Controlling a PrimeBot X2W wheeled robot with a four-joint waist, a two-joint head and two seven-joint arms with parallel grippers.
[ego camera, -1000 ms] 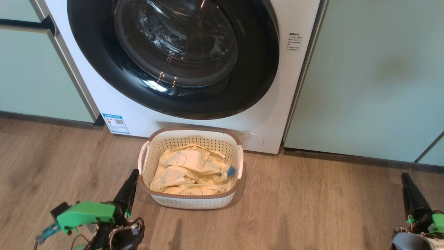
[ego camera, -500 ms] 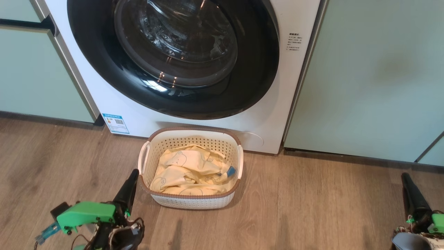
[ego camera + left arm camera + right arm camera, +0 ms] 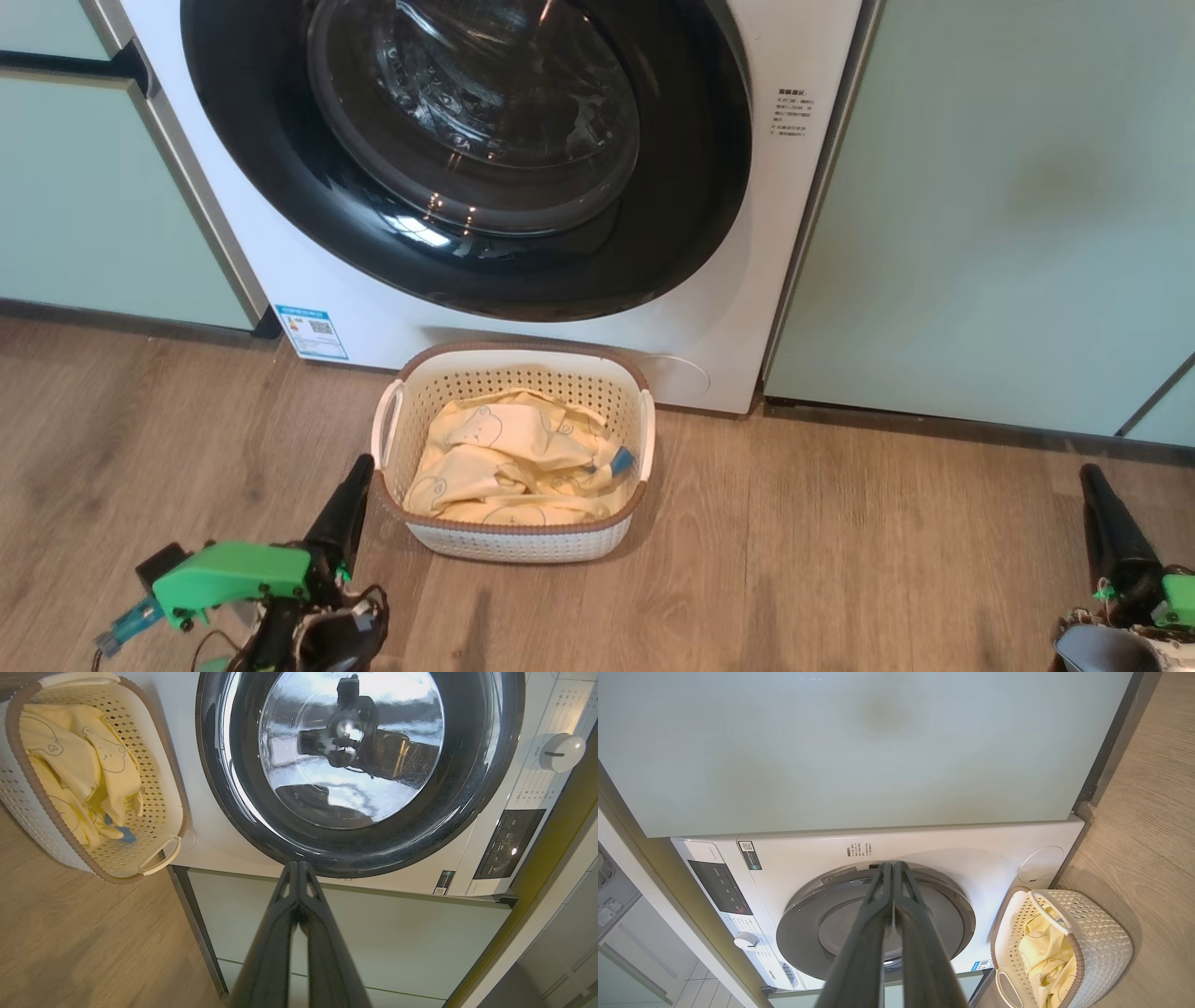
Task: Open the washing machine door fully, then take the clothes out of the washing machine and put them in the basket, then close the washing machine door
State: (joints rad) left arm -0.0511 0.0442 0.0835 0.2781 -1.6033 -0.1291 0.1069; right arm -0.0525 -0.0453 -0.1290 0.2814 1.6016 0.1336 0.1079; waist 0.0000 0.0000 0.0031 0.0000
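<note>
The washing machine door, a glossy black ring around clear glass, lies flat against the white washing machine. In the glass I see mostly reflections. On the floor just in front stands the cream basket holding the pale yellow bear-print clothes. My left gripper is shut and empty, raised at about door height. My right gripper is shut and empty, far right over the floor. The left wrist view shows the left gripper pointing at the door; the right gripper also points at the door.
Pale green cabinets flank the machine on both sides, another at the left. Wooden floor spreads around the basket. A white dial and dark control panel sit on the machine's front.
</note>
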